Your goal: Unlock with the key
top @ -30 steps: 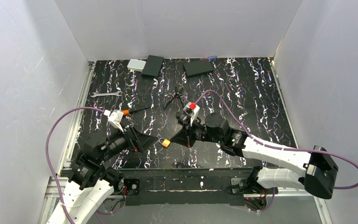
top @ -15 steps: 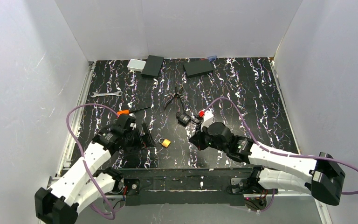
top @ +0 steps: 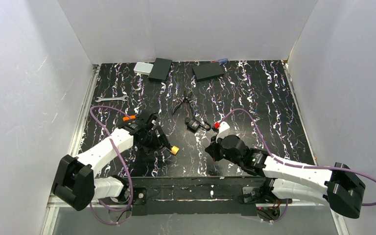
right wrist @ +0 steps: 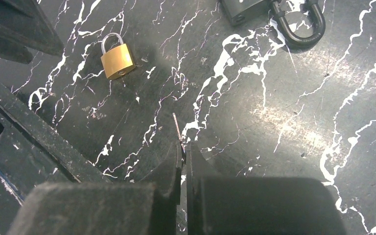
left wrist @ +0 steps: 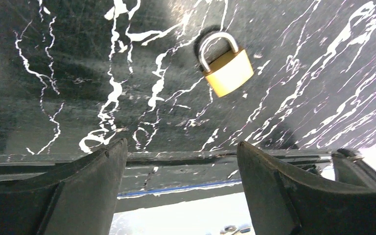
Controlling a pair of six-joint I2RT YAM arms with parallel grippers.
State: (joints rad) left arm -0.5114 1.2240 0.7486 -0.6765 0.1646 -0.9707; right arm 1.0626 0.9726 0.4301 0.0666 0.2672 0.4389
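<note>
A small brass padlock (top: 175,150) (left wrist: 227,68) (right wrist: 116,59) lies flat on the black marbled table (top: 254,103), shackle pointing away from the near edge. My left gripper (top: 162,144) (left wrist: 181,144) stands just left of it, jaws wide open and empty; in the left wrist view the padlock lies beyond the fingertips. My right gripper (top: 210,147) (right wrist: 182,147) is to the padlock's right and apart from it. It is shut on the key (right wrist: 176,125), whose thin blade sticks out past the fingertips.
A black padlock (top: 194,124) (right wrist: 293,19) lies behind the right gripper. Pliers (top: 182,104), a wrench (top: 111,99) and an orange-handled screwdriver (top: 132,117) lie further back, with dark boxes (top: 208,71) by the rear wall. The table's front rail (left wrist: 186,159) is close.
My left arm has come down, lowering its gripper beside the brass padlock with the jaws a little narrower. My right gripper has drawn back to the right, away from the padlock.
</note>
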